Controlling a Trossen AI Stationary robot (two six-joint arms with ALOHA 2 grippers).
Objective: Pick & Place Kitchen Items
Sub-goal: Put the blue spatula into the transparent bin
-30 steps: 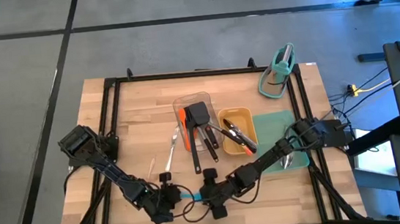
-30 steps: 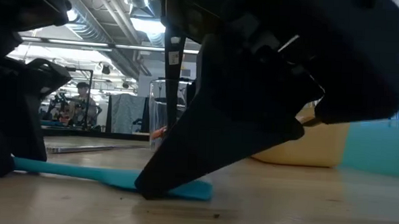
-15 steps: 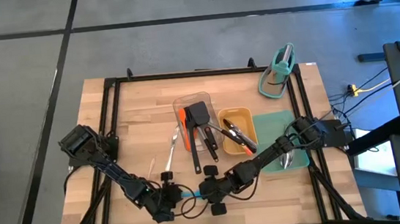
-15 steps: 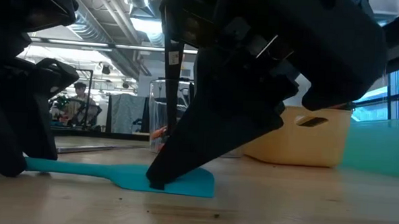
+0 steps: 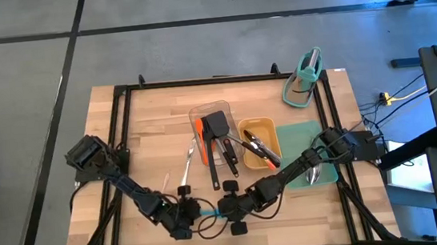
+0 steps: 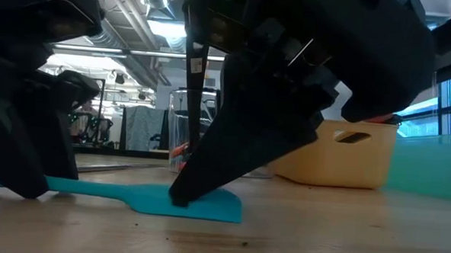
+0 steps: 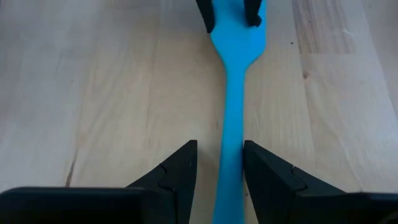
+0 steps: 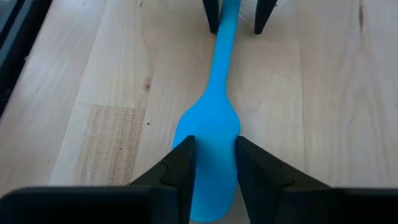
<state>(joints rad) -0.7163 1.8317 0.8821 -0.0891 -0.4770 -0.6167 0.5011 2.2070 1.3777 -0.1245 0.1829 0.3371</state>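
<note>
We see the blue spatula [image 5: 209,213] lying lengthwise between both grippers, left gripper [image 7: 219,163] part open around its handle, right gripper [image 8: 212,160] pinching its blade.

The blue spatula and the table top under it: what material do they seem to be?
The blue spatula looks like silicone or soft plastic: uniform colour, matte, smooth rounded edges. The table top looks like pale wood with a smooth finish: grain lines and joined boards show.
</note>
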